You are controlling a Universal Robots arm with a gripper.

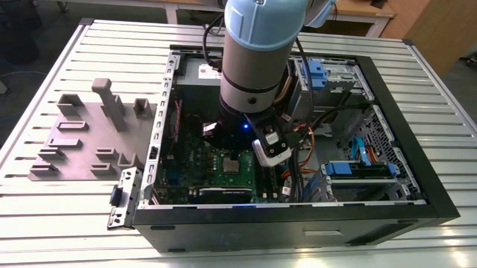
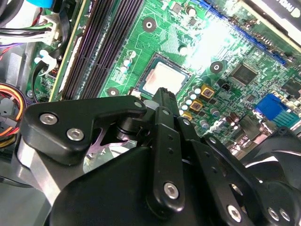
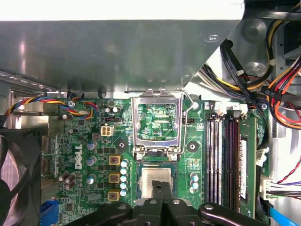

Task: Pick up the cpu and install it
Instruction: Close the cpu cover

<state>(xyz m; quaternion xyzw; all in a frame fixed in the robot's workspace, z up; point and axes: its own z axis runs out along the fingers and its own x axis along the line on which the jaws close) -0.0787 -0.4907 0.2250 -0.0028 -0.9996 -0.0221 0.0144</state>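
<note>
The cpu [image 3: 151, 177], a small silver square with a pale rim, lies flat in the motherboard's socket, just below the raised metal socket frame [image 3: 157, 120]. It shows as a pale square [image 1: 231, 166] in the exterior view and again in the second wrist view [image 2: 163, 76]. My gripper [image 3: 162, 186] hangs right over the cpu's edge, its two black fingers pressed together with nothing between them. Its tip [image 2: 164, 93] sits at the chip's near side, and I cannot tell whether it touches the chip.
The green motherboard [image 3: 94, 141] lies inside an open black PC case [image 1: 417, 184] on a slatted metal table. Dark memory slots [image 3: 221, 160], a black fan [image 3: 19, 179] and cable bundles [image 3: 277, 89] crowd the socket. A grey slotted block fixture [image 1: 89, 139] sits at the exterior view's left.
</note>
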